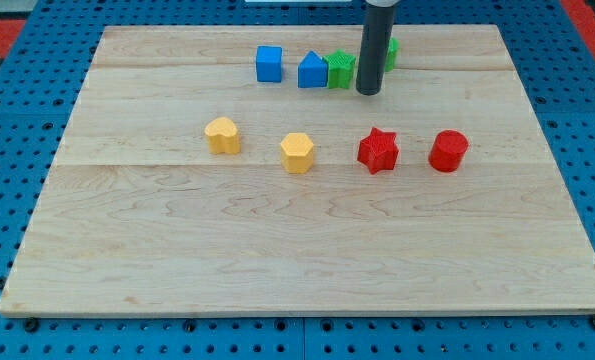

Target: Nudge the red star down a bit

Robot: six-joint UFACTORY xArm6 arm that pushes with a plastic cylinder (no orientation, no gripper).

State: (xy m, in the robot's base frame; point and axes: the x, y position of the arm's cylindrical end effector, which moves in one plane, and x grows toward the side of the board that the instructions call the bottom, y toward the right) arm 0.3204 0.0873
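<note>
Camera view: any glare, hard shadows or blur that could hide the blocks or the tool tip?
Camera view: lighting is even and diffuse, no glare on the pale wooden board; shadows are faint, small ones beside the red star block and the red cylinder block; edges look sharp, no motion blur; my tip, the dark rod's end, partly hides a green block behind it.

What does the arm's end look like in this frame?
Only a straight, dark grey to black cylindrical rod and the edge of a light grey holder above it show, entering from the view's top. The rod is smooth and slightly glossy, with no markings or cables visible. My tip is blunt and flat-ended. The rest of the arm is out of frame.
</note>
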